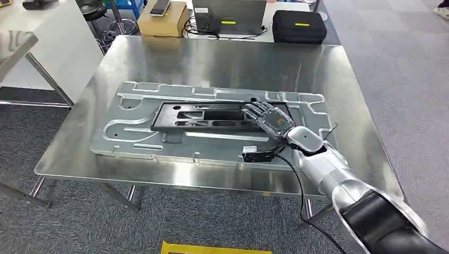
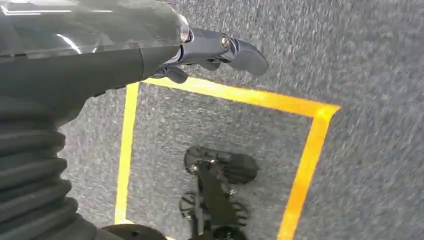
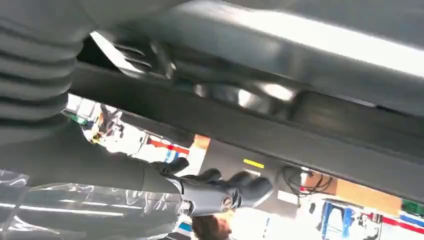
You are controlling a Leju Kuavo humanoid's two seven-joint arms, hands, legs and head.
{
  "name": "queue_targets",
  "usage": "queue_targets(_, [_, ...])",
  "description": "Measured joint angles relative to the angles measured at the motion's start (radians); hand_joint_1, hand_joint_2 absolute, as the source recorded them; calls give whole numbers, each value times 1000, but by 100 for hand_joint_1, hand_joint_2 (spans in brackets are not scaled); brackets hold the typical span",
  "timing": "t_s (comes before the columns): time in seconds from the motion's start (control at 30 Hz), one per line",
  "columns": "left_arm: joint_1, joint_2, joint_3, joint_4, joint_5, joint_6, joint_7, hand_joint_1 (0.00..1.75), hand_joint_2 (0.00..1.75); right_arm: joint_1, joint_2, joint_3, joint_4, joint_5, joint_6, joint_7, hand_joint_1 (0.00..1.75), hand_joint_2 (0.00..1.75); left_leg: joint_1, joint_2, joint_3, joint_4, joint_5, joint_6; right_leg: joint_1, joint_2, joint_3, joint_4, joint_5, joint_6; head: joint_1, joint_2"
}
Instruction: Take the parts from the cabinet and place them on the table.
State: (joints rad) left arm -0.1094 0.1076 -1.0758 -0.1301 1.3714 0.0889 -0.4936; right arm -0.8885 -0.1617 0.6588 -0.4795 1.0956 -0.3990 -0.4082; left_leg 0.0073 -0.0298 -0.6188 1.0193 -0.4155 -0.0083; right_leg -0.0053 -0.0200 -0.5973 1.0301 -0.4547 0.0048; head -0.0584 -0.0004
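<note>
A long black slotted part (image 1: 212,117) lies flat on a large silver stamped plate (image 1: 132,132) in the middle of the steel table (image 1: 212,63). My right hand (image 1: 270,119) is held flat just above the right end of the black part, palm down and fingers stretched out, not clasping it. In the right wrist view the black part's edge (image 3: 250,125) runs close past the hand (image 3: 210,192), whose thumb and fingers are apart with nothing between them. My left hand (image 2: 215,50) hangs above the carpet, fingers loosely extended and holding nothing.
Beyond the table's far edge stand a cardboard box (image 1: 161,21), a grey device (image 1: 227,16) and a black case (image 1: 299,26). A white table (image 1: 47,42) stands at the left. Yellow tape (image 2: 300,165) marks a square on the grey carpet.
</note>
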Motion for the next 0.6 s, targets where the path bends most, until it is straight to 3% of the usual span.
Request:
queue_targets(0.07, [0, 0, 0, 0, 0, 1, 0, 0, 0, -1, 0, -3, 0, -10, -6, -6, 0, 0, 5, 2, -2, 10, -11, -11, -10, -6, 6, -14, 9, -14, 0, 0])
queue_targets(0.1, [-2, 0, 0, 0, 0, 1, 0, 0, 0, -2, 0, -8, -2, -30, -14, -20, 0, 0, 3, 9, -16, 44, -37, -17, -10, -8, 7, -15, 8, -19, 0, 0])
queue_targets(0.2, [0, 0, 0, 0, 4, 4, 2, 0, 0, 3, -5, -51, -19, -167, 3, -107, 0, 0, 4, 13, -124, 275, -149, -30, -7, -13, 7, -14, 7, -25, 0, 0])
queue_targets(0.23, [2, 0, -1, 0, 9, 4, 3, 0, 0, 5, -5, -69, -30, -222, 28, -140, 0, 0, 5, 13, -145, 316, -155, -32, -7, -13, 7, -13, 6, -25, 0, 0])
queue_targets(0.27, [2, 0, -2, 0, 12, 4, 3, 0, 0, 8, -5, -89, -46, -268, 54, -168, 0, 0, 5, 14, -141, 304, -136, -32, -7, -13, 8, -13, 6, -25, 0, 0])
queue_targets(0.3, [1, 0, -5, 0, 15, 4, 3, 0, 0, 11, -5, -109, -69, -338, 95, -197, 0, 0, 5, 14, -114, 245, -98, -32, -7, -13, 9, -11, 5, -24, 0, 0])
queue_targets(0.37, [-1, 2, -7, 0, 23, 4, 3, 0, 0, 20, -6, -147, -135, -501, 195, -257, 0, 0, 5, 12, -22, 60, -10, -26, -8, -12, 12, -7, -1, -18, 0, 0])
queue_targets(0.4, [-1, 3, -9, 0, 27, 3, 7, 0, 0, 34, -7, -169, -185, -609, 258, -278, 0, 0, 4, 2, 0, 8, -13, -18, -4, -11, 12, -4, -4, -13, 0, 0])
queue_targets(0.43, [0, 3, -10, 0, 33, 2, 9, 0, 0, 51, -10, -189, -249, -718, 317, -287, 0, 0, -1, 5, 2, 3, -6, -8, -1, -8, 11, -3, -4, -8, 0, 0])
queue_targets(0.5, [3, 3, -19, 0, 40, 0, 14, 0, 0, 87, -10, -217, -371, -894, 400, -289, 0, 0, -3, 6, 1, 7, -7, 2, -1, -9, 12, -8, -3, -1, 0, 0])
queue_targets(0.57, [3, 3, -20, 0, 49, -6, 16, 0, 0, 134, -5, -253, -504, -1050, 444, -293, 0, 0, 7, 8, 9, -9, 2, 20, -3, -8, 12, -5, -11, 13, 0, 0])
queue_targets(0.6, [2, 3, -21, 0, 58, -11, 16, 0, 0, 162, 7, -283, -584, -1119, 449, -294, 0, 0, 5, 9, 12, -13, 4, 23, -6, 0, 4, 22, -34, 17, 0, 0])
